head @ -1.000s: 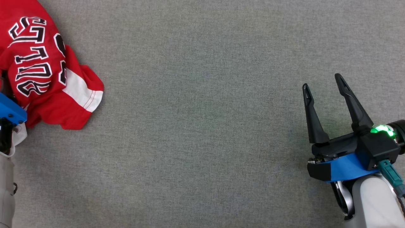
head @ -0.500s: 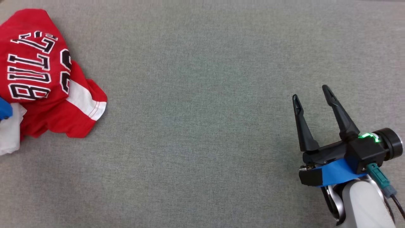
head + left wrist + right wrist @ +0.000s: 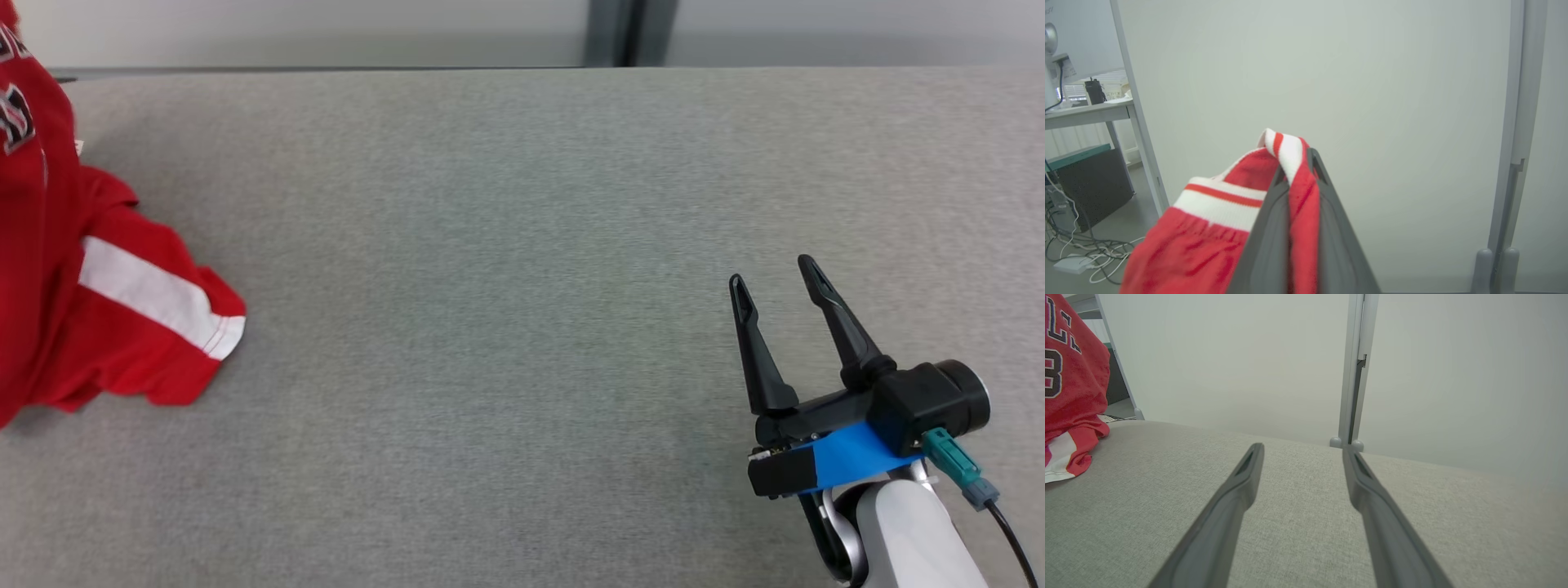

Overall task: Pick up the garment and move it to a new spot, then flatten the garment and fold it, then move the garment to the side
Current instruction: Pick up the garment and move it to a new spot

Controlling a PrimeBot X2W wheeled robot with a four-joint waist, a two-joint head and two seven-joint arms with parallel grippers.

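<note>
The garment [image 3: 98, 302] is a red jersey with white bands and black lettering. It hangs at the far left of the head view, its lower part resting on the grey table. In the left wrist view my left gripper [image 3: 1296, 167] is shut on a red and white striped edge of the garment [image 3: 1208, 228], held up in front of a pale wall. My right gripper [image 3: 771, 273] stands open low over the table at the lower right, nothing between its fingers [image 3: 1241, 486]. The right wrist view has the garment [image 3: 1069, 384] at its far left.
The grey fabric table [image 3: 522, 245] ends at a far edge below a pale partition wall with a grey post [image 3: 616, 33]. In the left wrist view a desk [image 3: 1086, 114], a dark box and loose cables [image 3: 1081, 253] lie at the left.
My left gripper closed on the garment and lifted it, so the jersey now hangs instead of lying bunched. The head camera tilted up, bringing the table's far edge into view. The right gripper stays open.
</note>
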